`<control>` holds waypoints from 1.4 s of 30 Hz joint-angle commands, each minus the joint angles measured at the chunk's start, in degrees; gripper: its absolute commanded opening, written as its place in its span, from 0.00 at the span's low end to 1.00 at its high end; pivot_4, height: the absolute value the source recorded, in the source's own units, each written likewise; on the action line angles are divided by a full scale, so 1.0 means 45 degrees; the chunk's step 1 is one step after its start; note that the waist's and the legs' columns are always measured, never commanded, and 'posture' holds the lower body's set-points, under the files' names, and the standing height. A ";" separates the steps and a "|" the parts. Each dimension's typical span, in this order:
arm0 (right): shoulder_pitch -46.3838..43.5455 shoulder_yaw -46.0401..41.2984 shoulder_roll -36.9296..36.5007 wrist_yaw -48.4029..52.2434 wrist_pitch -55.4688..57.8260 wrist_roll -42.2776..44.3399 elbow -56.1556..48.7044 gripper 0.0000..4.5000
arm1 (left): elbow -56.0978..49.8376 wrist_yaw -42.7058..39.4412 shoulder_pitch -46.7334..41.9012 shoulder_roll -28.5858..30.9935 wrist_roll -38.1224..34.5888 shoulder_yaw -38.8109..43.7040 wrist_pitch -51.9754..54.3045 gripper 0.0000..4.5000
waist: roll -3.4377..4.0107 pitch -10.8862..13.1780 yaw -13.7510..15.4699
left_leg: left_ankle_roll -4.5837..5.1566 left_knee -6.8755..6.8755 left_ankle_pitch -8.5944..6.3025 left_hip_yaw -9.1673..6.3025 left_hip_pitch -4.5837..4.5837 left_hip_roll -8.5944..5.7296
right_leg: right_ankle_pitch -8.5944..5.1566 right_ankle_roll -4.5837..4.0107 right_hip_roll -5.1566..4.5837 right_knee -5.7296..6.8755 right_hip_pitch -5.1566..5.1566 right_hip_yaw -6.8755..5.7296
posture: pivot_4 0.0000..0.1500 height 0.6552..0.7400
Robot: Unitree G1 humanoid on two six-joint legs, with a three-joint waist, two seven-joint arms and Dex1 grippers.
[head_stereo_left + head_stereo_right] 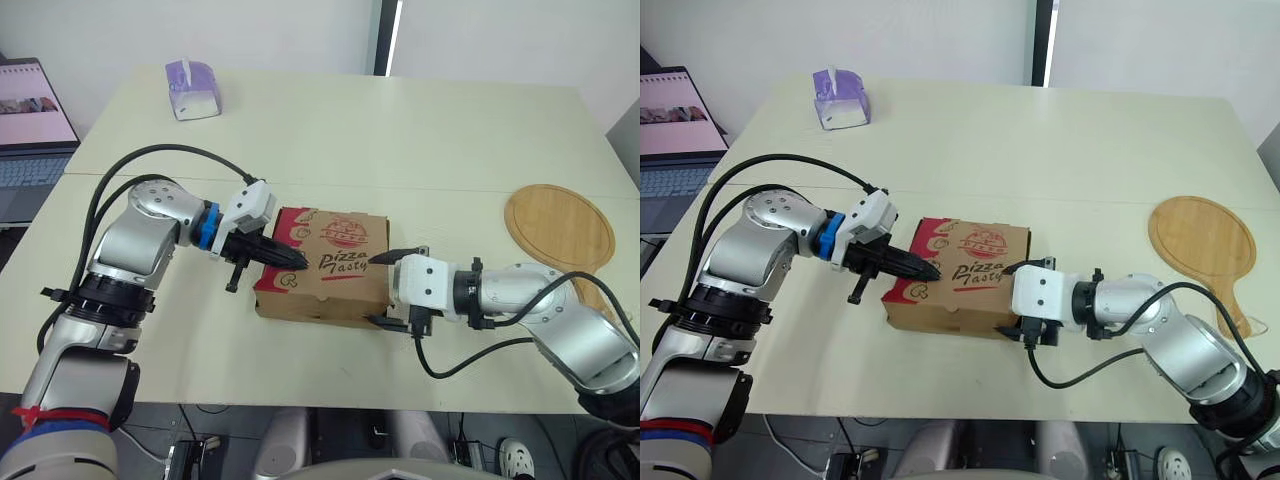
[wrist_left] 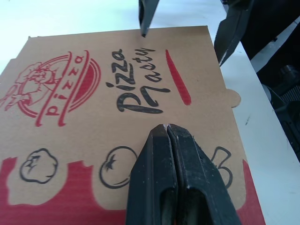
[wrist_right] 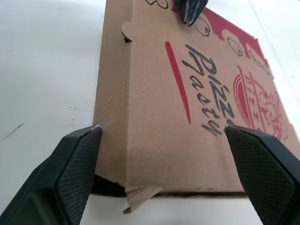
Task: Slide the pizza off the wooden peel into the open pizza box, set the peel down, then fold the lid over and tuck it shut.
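Cream worktop (image 1: 400, 120), box (image 1: 340, 250) lid down, peel (image 1: 558, 228) set aside at the robot's right: the tuck looks to be the step in hand.
With the lid over it the pizza is hidden, presumably inside. The left pincer (image 2: 164, 129) is closed, fingers pressed together, its tip on the printed lid near the robot's left edge, apparently pinning it. The right pincer (image 1: 375, 290) is spread wide, one finger over the lid and one low beside the box's right side. Next, I judge, that side must be pushed home while the lid is kept flat. The right wrist view shows a loose flap (image 3: 140, 192) poking out under the lid's edge, which the head views do not resolve; the left wrist view shows that its own fingers are together.
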 commanded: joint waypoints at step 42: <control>0.1839 -0.2895 0.0817 0.0648 0.0999 0.2276 0.0767 0.01 | -0.0177 0.0146 0.0508 0.0445 0.0430 0.0490 -0.0798 0.00 | -0.0001 0.0000 -0.0005 | 0.0017 0.0117 -0.0010 -0.0005 0.0011 -0.0001 | -0.0001 0.0000 0.0006 0.0092 0.0022 0.0013 | 1.00 0.82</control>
